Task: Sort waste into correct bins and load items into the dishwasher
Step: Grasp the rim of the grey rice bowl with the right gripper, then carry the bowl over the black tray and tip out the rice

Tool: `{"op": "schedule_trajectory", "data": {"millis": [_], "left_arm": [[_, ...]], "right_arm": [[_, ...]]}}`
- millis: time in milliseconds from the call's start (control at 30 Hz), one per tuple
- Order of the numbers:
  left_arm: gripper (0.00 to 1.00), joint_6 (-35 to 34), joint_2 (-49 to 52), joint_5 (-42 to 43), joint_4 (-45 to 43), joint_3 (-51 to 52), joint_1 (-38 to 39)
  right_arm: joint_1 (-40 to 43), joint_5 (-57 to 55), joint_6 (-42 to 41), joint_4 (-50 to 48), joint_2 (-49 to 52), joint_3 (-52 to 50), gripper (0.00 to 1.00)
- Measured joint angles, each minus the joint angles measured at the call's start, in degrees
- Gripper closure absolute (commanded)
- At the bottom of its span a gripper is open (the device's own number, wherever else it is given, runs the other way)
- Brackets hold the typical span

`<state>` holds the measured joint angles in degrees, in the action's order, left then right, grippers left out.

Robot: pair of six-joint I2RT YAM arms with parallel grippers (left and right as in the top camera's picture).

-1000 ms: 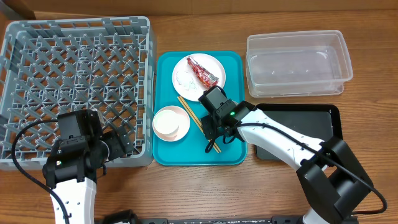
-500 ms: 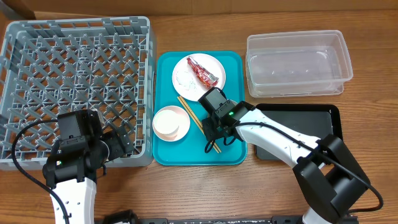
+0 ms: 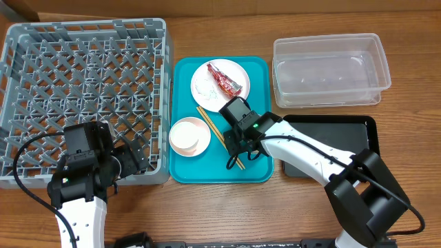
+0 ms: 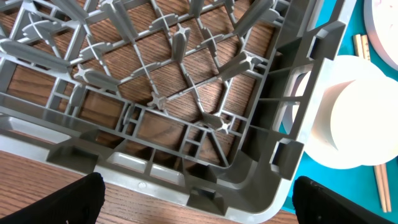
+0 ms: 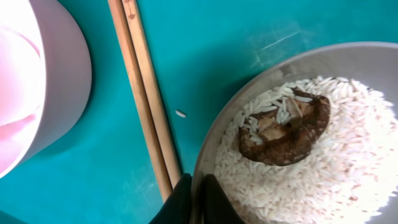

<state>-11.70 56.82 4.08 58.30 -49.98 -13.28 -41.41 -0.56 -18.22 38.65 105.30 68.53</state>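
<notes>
My right gripper (image 5: 200, 193) is shut on the near rim of the grey bowl (image 5: 249, 93). The bowl holds white rice (image 5: 348, 174) and a brown food lump (image 5: 286, 134). The wooden chopsticks (image 5: 146, 106) lie just left of the bowl, with the pale pink bowl (image 5: 37, 81) beyond them. In the overhead view the right gripper (image 3: 239, 141) covers the grey bowl on the teal tray (image 3: 256, 69). The white plate (image 3: 238, 72) carries the red foil wrapper (image 3: 226, 80) and a white paper wad (image 3: 204, 88). My left gripper (image 4: 199, 205) is open and empty at the front right corner of the dish rack (image 3: 83, 89).
The clear tub (image 3: 331, 69) stands at the back right and the black tray (image 3: 344, 125) lies in front of it, under my right arm. The pink bowl (image 3: 189, 136) sits on the teal tray beside the rack wall (image 4: 292, 149).
</notes>
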Motion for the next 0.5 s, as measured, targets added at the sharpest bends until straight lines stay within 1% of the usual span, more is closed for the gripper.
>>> {"op": "schedule_trajectory", "data": {"millis": [267,333,500], "left_arm": [[0.03,0.0,0.0,0.0,-0.1,0.0,0.0],[0.04,0.0,0.0,0.0,-0.1,0.0,0.0],[0.04,0.0,0.0,0.0,-0.2,0.0,0.0]], "right_arm": [[0.0,0.1,-0.7,10.5,0.0,8.7,0.96],[0.0,0.2,-0.8,12.2,0.0,11.6,0.96],[0.4,0.4,-1.5,14.5,-1.2,17.6,0.96]]}}
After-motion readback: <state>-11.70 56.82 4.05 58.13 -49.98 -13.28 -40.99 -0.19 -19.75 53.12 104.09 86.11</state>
